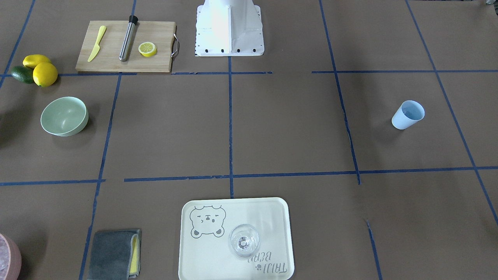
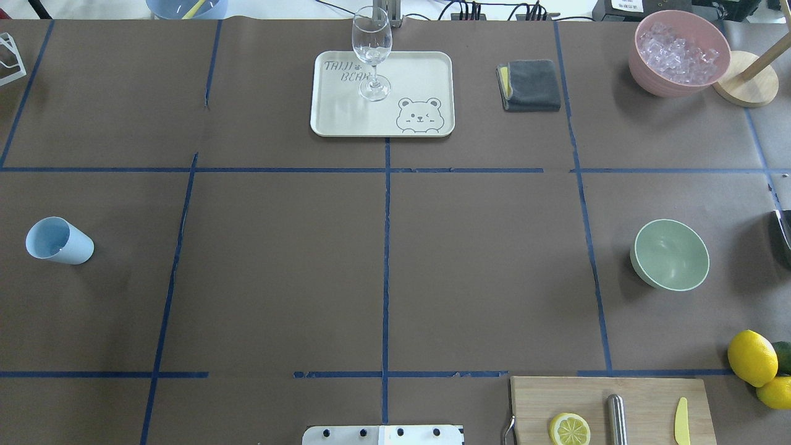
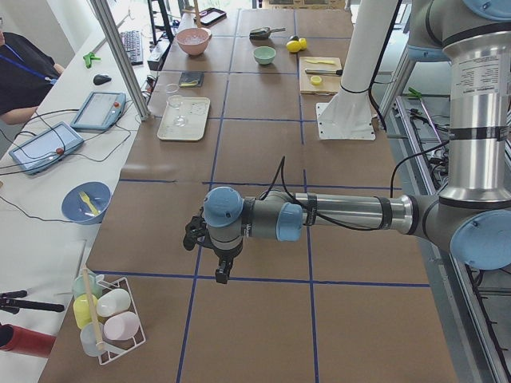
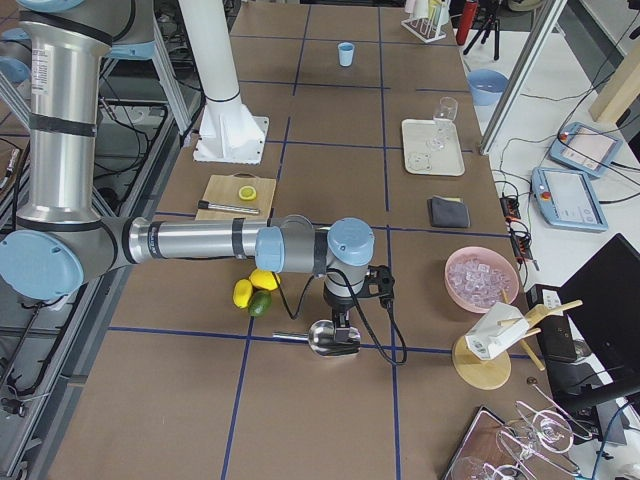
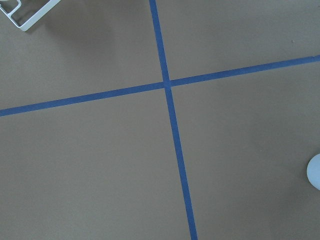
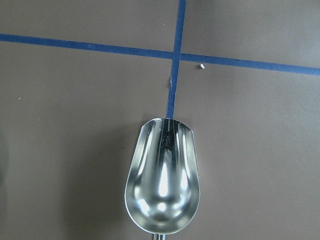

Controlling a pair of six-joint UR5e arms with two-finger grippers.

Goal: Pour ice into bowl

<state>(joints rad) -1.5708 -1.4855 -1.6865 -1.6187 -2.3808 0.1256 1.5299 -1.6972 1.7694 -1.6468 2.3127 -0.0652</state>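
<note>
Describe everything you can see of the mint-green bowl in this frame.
The bowl is round, pale mint green, smooth and matte, and looks like plastic. Its rim is slightly lighter. It stands upright and empty on the brown table cover, on the robot's right side. The pink bowl sits farther from the robot and the lemons sit nearer. Nothing touches it.

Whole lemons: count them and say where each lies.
2. The rounder lemon and the longer lemon lie together beside a dark green fruit, off the handle-free end of the cutting board. The cut lemon half on the board is excluded. None seems hidden.
</note>
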